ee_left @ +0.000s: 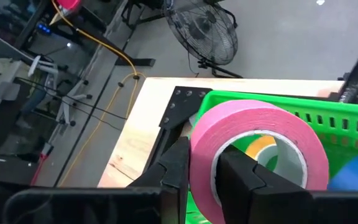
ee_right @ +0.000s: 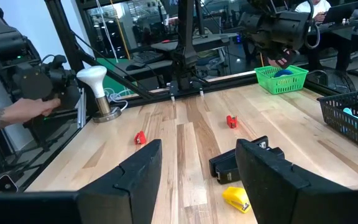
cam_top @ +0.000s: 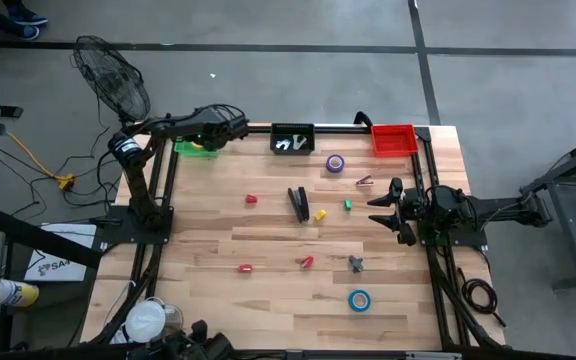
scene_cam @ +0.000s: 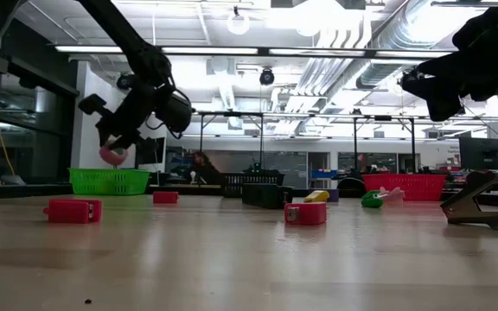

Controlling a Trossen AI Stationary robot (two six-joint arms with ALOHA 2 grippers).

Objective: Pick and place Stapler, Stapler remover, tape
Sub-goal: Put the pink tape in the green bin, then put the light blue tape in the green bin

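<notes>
Left hand (ee_left: pixel 201 180): hung over the green basket (ee_left: pixel 328 118) at the bench's far left corner, its two fingers pinched on the wall of the pink tape roll (ee_left: pixel 253 134), one finger inside the ring and one outside.
Pink roll: off the bench, held above the basket, where a yellow roll (ee_left: pixel 261 149) and something blue (ee_left: pixel 356 174) already lay.
Handling, as a guess: a tape roll looked light and stiff, a hard core under smooth wound tape; a pinch through the ring wall seemed the sure hold, since the outer face could slip.
Other rolls: a purple one (cam_top: pixel 335 163) lay near the black bin (cam_top: pixel 292 137); a blue one (cam_top: pixel 359 300) lay near the front edge, flat, so likely needing a grip across the rim.
Stapler (cam_top: pixel 298 203): mid-bench, probably heavier and rigid; best taken across its narrow body.
Right hand (cam_top: pixel 390 210): waited at the right edge with its fingers spread, holding nothing.
Bench (cam_top: pixel 268 290): small red and yellow bits lay scattered about.
</notes>
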